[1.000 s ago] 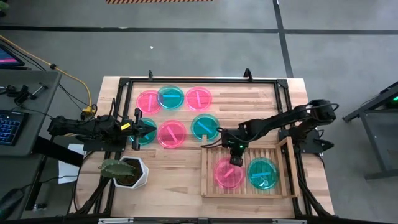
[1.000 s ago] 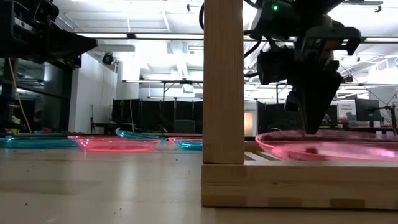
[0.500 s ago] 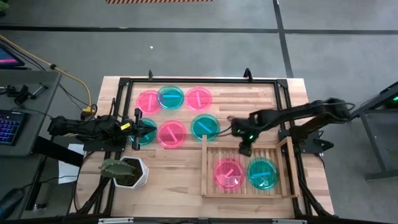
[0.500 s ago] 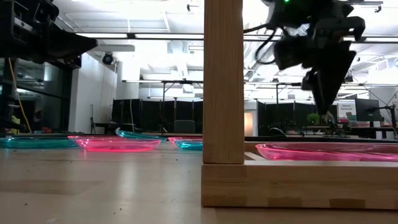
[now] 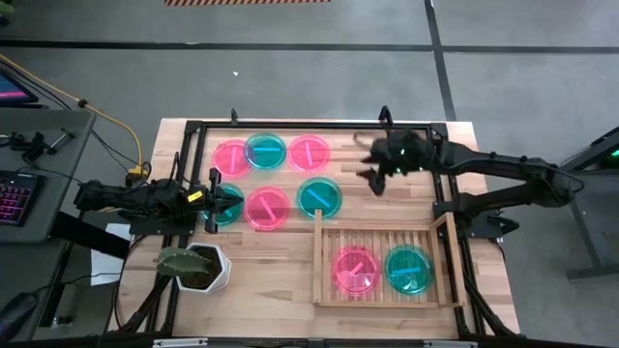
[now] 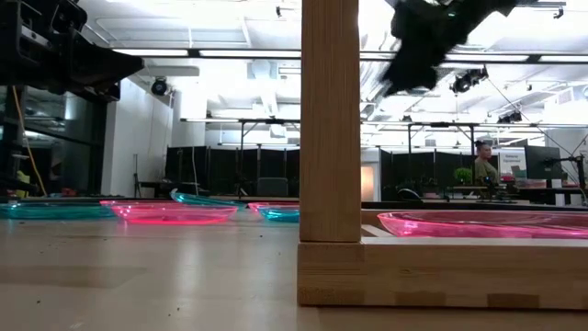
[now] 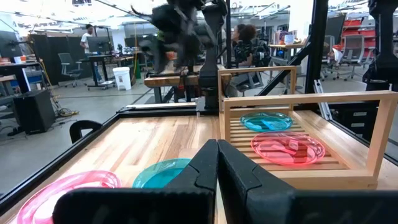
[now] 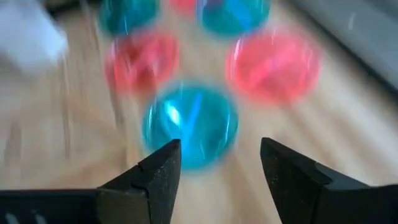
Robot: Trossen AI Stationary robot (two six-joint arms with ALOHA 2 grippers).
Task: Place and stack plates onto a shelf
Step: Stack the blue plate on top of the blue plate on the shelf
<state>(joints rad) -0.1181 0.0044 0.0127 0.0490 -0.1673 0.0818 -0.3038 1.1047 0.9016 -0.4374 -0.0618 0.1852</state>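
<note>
Teal plate [image 5: 318, 196] near open right hand [image 5: 372, 177]

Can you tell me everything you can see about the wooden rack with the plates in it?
The rack is a rectangle of pale wood with a tall open frame standing at each of two opposite ends. Thin slats run side by side across its floor, and a raised rim goes around the edge. It lies flat on the table, near the front right corner. Two see-through plates rest on the slats side by side: a pink plate and a teal plate, each with a lighter bar across it. The rest of the rack's floor is bare. Neither tool touches it.
</note>
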